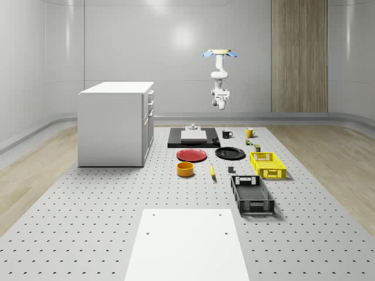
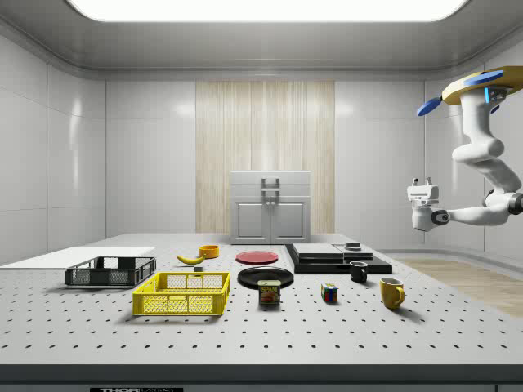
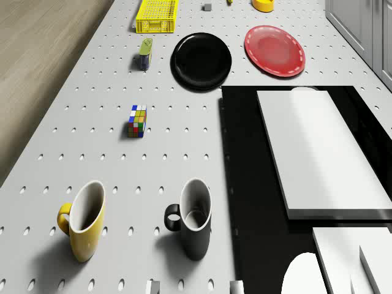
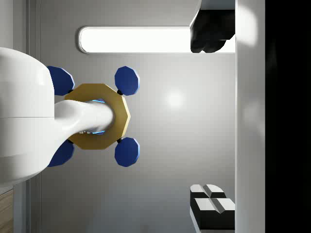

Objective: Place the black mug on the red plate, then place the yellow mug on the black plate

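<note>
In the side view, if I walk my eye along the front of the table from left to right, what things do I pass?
Black crate → yellow crate → tin can → colour cube → yellow mug. Above and beyond the mug, the gripper hangs in the air under the hovering drone.

Below me the perforated surface (image 1: 88,199) carries black mug (image 3: 195,218), yellow mug (image 3: 84,220), red plate (image 3: 274,51), black plate (image 3: 201,60), Rubik's cube (image 3: 138,120), yellow crate (image 1: 268,164) and black crate (image 1: 252,195).

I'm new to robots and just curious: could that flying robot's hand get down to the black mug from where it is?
Probably yes: the hand hangs high above the black ceramic mug, which stands upright with open air overhead.
</note>
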{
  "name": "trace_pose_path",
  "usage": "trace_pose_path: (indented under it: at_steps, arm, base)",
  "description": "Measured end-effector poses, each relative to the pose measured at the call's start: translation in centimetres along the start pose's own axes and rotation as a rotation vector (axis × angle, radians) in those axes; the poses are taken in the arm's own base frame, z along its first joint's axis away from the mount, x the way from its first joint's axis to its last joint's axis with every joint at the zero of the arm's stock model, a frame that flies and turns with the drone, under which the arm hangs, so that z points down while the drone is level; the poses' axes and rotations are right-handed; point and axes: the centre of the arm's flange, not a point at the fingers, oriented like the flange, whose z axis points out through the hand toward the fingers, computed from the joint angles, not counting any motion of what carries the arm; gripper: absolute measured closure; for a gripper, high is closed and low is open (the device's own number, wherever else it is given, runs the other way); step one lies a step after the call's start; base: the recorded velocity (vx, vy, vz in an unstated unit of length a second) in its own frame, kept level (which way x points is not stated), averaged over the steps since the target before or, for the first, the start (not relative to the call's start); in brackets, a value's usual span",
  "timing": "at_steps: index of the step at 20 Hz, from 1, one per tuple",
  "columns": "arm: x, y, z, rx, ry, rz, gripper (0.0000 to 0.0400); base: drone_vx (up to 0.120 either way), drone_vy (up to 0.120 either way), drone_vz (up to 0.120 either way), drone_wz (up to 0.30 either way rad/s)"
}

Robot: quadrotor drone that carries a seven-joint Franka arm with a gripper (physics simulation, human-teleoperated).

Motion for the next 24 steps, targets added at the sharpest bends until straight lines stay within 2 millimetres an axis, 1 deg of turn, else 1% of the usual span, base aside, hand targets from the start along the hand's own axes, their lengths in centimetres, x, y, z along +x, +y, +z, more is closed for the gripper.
trace_pose_path:
  at_steps: [4,5,9,12,14,15,19,24]
  arm:
    - [-0.3,0.3,-3.0,0.002,0.002,0.000,0.0000]
    - [-0.3,0.3,-3.7,0.003,0.003,0.000,0.0000]
    - [-0.2,0.2,-6.1,0.005,0.005,0.000,0.0000]
    - [-0.1,0.1,-7.5,0.007,0.007,0.000,0.0000]
    - [-0.1,0.1,-8.1,0.008,0.008,0.000,0.0000]
    - [-0.1,0.1,-8.4,0.008,0.008,0.000,0.0000]
    - [0.0,0.0,-9.0,0.010,0.011,0.000,0.0000]
    - [0.0,0.0,-9.3,0.013,0.013,0.000,0.0000]
  base:
    - [0.120,0.000,0.000,0.000]
    - [0.000,0.000,0.000,0.000]
    - [0.120,0.000,0.000,0.000]
    - [0.120,-0.107,0.000,0.000]
    - [0.120,-0.120,0.000,0.000]
    - [0.000,-0.040,0.000,0.000]
    - [0.120,0.000,0.000,0.000]
    - [0.120,0.000,0.000,0.000]
